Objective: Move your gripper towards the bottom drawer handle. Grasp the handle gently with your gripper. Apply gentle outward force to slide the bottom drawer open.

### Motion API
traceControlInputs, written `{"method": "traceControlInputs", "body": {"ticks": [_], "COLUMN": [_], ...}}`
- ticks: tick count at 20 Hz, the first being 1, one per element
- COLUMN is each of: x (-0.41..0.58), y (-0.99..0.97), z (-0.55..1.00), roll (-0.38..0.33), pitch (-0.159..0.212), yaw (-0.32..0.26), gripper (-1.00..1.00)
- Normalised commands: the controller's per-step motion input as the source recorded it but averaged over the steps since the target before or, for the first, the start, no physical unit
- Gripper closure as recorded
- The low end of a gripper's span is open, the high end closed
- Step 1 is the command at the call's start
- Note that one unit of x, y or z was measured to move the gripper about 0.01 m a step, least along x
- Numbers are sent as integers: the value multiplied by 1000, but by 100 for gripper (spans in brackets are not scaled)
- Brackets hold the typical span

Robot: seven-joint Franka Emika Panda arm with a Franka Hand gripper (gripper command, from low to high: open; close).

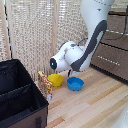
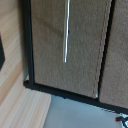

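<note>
So the white arm [image 1: 85,45] is bending down over the wooden table top, with its head end hanging just above a yellow bowl [image 1: 55,79] and a blue bowl [image 1: 75,83] sitting side by side. The fingers aren't showing clearly in either view, so I can't tell if they're open or closed.

The dresser is sitting at the exterior view's right, and the bottom drawer [image 1: 111,59] with its thin silver bottom drawer handle [image 1: 108,59] is looking shut, well apart from the arm. The wrist view is staring at a brown drawer front with a silver bar [image 2: 66,31]. A black fabric bin [image 1: 20,95] is filling the exterior view's lower left.
</note>
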Motion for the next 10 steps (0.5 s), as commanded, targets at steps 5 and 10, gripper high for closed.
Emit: {"method": "traceControlInputs", "body": {"ticks": [5, 10], "x": [-94, -3], "y": [-817, -855], "z": [58, 0], "roll": [-73, -10], "pitch": [-45, -34], "yaw": [96, 116], "gripper": [-100, -100]}}
